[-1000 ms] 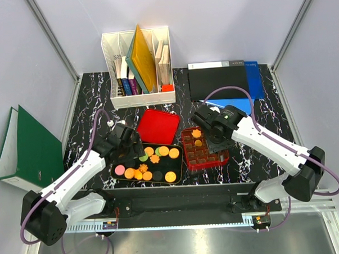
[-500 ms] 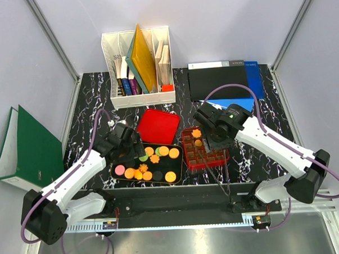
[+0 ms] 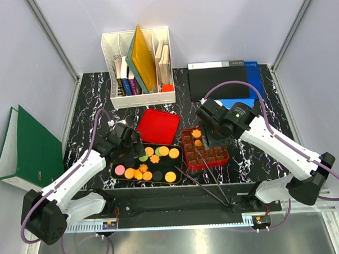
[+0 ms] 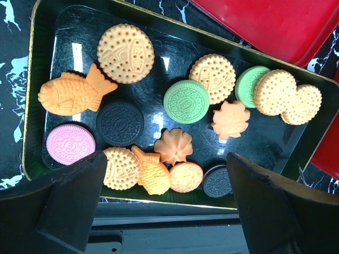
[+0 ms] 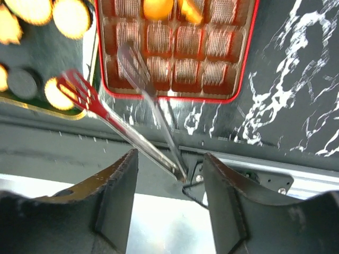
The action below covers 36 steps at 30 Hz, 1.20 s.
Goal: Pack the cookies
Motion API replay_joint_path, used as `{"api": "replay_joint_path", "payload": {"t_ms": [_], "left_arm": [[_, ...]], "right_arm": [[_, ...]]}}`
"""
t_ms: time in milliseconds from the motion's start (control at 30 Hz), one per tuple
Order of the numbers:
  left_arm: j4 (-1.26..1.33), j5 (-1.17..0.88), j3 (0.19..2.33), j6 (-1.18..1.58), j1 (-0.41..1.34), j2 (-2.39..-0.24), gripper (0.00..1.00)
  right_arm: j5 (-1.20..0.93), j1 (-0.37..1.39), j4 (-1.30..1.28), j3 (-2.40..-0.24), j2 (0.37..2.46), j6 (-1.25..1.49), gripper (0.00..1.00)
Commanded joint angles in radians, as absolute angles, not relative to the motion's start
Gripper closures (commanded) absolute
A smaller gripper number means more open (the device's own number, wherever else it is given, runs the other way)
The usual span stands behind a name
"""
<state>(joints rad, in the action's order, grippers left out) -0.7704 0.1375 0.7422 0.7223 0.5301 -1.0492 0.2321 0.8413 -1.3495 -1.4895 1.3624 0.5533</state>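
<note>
Cookies [image 4: 186,101] mostly crowd the black tray [image 4: 33,79] at lower centre of the top view, with two already sitting in the upper cells of the red tin [image 5: 186,70]. The left claw [image 4: 167,180] hangs wide open and empty over the tray's near edge. Because the pieces touch and overlap, a pinch could catch two or chip one. The right claw [image 5: 169,164] stands part open, apparently gripping nothing, while splayed tongs [image 5: 114,123] lie across tray and tin. A careless regrasp could sweep cookies out or push the tongs off the counter [image 3: 249,151].

I work in a robot lab booth: plain white walls [image 3: 210,18], aluminium corner struts [image 3: 50,36], a black marbled tabletop [image 3: 89,102] and a white book rack [image 3: 140,99].
</note>
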Motion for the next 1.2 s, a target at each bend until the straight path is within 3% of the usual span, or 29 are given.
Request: {"api": "replay_joint_path", "payload": {"t_ms": [0,233,467,500,533,933,1167], "left_arm": [[-0.741,0.127,0.759,0.718,0.532,-1.043,0.02],[-0.730,0.114,0.768,0.716,0.534,-1.075,0.02],[-0.719,0.098,0.752,0.732,0.534,-1.069,0.02],[-0.718,0.097,0.744,0.735,0.534,-1.068,0.02],[-0.716,0.095,0.739,0.736,0.534,-1.062,0.02],[-0.713,0.075,0.700,0.742,0.534,-1.019,0.02],[-0.713,0.064,0.695,0.741,0.537,-1.015,0.02]], "right_arm": [[0.137,0.882,-1.396,-1.414,1.273,0.502,0.37],[0.074,1.161,-1.480,-1.388,1.296,0.521,0.22],[0.130,1.287,-1.468,-1.310,1.403,0.591,0.14],[0.159,1.292,-1.479,-1.310,1.420,0.597,0.11],[0.204,1.296,-1.491,-1.309,1.454,0.601,0.01],[0.258,1.252,-1.350,-1.102,1.496,0.696,0.00],[0.223,1.229,-1.237,-1.008,1.470,0.732,0.12]]}}
